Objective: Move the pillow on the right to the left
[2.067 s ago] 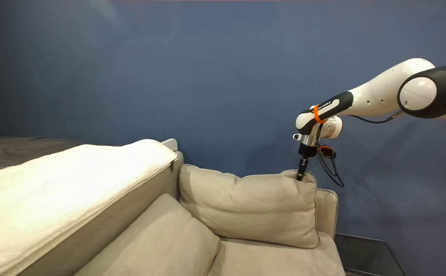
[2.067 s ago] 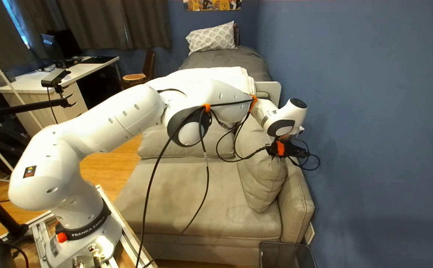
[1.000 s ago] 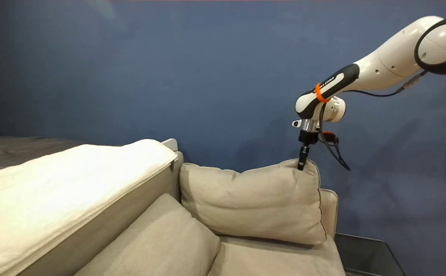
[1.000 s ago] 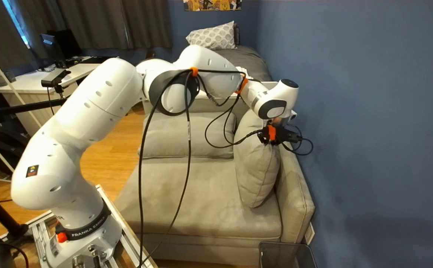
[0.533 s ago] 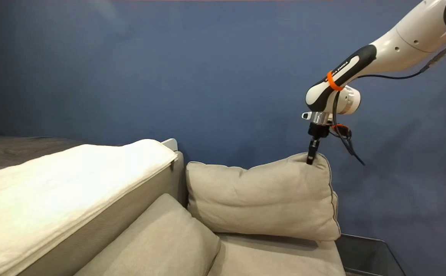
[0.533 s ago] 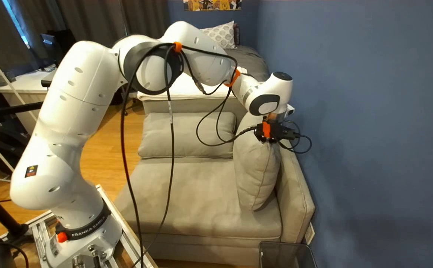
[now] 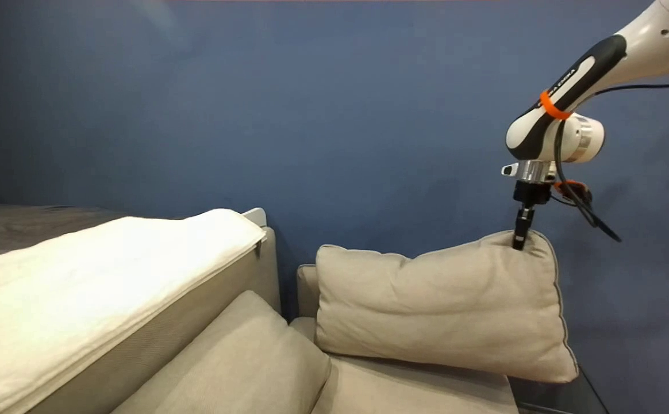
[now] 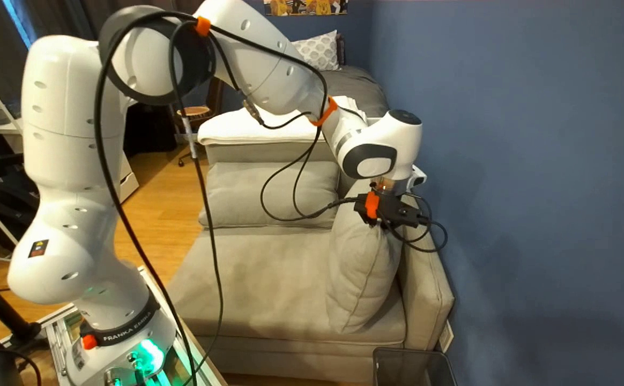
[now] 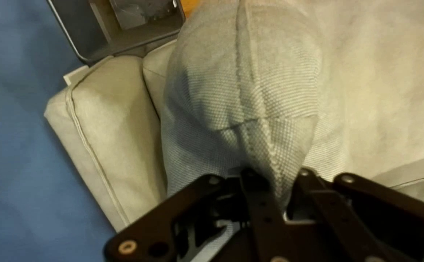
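The pillow (image 7: 426, 305), plump and cream-beige with seamed edges, stands tilted on the sofa seat along the wall side. It also shows in an exterior view (image 8: 360, 268) and in the wrist view (image 9: 212, 91). My gripper (image 7: 521, 238) is shut on its top edge near one corner and pulls the fabric into creases. In the wrist view the jaws (image 9: 279, 182) pinch the seamed corner between them. In an exterior view the gripper (image 8: 379, 221) is seen from above and its fingertips are hidden. The pillow's lower corner is near the seat's front edge.
Another beige cushion (image 8: 272, 193) leans at the seat's far end, also in an exterior view (image 7: 237, 356). A white slab (image 7: 139, 282) lies behind it. The sofa's padded side (image 8: 427, 284) runs along the blue wall. A dark bin (image 8: 411, 367) stands at the sofa's front.
The pillow has risen, then shifted along the sofa toward the bin, with the gripper holding its corner throughout. The arm's elbow has risen and folded back. The base light now glows green.
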You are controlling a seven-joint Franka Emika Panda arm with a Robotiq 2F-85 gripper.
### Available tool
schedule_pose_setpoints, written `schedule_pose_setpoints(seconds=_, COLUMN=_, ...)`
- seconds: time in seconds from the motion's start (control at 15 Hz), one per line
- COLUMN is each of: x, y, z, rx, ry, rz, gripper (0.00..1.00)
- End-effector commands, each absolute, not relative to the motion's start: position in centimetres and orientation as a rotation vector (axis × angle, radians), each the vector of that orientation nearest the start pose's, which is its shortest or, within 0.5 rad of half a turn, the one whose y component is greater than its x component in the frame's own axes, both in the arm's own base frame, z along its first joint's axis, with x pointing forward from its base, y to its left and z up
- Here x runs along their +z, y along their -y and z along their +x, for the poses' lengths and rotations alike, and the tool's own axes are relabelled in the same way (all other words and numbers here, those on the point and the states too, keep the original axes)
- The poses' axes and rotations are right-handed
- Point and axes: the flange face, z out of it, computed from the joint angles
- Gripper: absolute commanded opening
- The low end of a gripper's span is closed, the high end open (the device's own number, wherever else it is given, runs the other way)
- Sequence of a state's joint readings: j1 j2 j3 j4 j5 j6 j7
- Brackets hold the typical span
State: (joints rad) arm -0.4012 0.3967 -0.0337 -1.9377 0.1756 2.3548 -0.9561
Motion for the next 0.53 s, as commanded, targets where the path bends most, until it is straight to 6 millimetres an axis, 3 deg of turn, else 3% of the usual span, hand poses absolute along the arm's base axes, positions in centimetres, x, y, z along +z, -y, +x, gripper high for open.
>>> schedule_pose_setpoints(seconds=0.0, x=31.3, y=27.6, z=50.3, rx=-0.12, ry=0.533, rz=-3.01, gripper=0.03)
schedule_pose_setpoints(seconds=0.27, x=30.3, y=28.2, z=47.7, rx=-0.035, ry=0.496, rz=-2.931, gripper=0.03)
schedule_pose_setpoints(seconds=0.47, x=28.7, y=26.3, z=47.7, rx=-0.049, ry=0.523, rz=-2.754, gripper=0.03)
